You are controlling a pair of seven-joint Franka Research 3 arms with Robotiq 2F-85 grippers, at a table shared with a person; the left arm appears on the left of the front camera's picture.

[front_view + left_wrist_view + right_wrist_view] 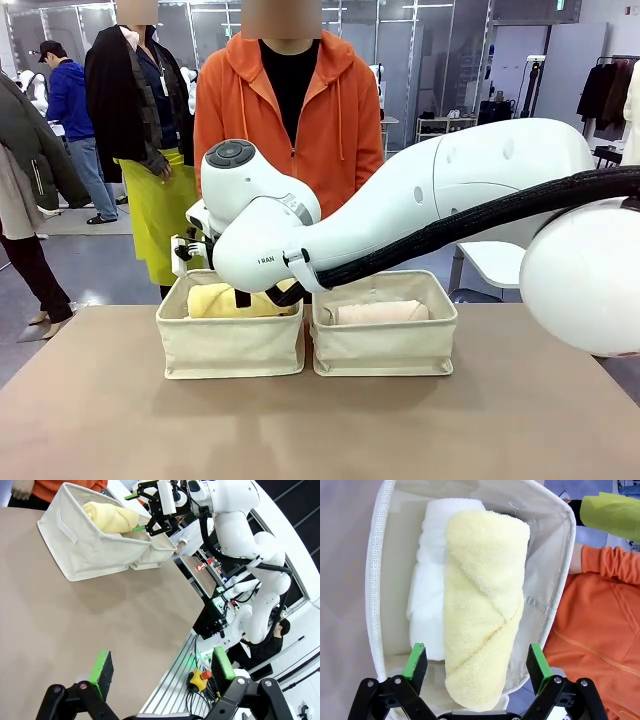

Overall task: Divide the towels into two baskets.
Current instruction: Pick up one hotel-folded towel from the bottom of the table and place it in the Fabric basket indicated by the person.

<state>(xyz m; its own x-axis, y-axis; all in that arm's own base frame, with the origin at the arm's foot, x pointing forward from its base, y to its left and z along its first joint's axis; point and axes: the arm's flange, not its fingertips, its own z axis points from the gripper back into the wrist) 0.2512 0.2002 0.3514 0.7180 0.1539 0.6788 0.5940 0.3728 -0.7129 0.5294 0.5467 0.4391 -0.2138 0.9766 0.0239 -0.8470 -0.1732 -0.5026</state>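
Two cream baskets stand side by side on the table. In the left basket [230,345] [82,547] [376,580], a pale yellow towel [222,300] [110,517] [485,600] lies on top of and beside a white towel [430,575]. The right basket [385,345] holds a pale pink towel [380,313]. My right gripper [265,296] [136,512] [476,662] hangs open over the left basket, straddling the yellow roll's near end with its pads clear of it. Well above the bare table, away from the baskets, my left gripper [162,665] stands open and holds nothing.
A person in an orange hoodie [290,110] stands close behind the baskets at the far edge. My right arm [430,210] stretches across above the right basket. Brown tabletop [320,430] lies free in front of the baskets. Other people stand farther back on the left.
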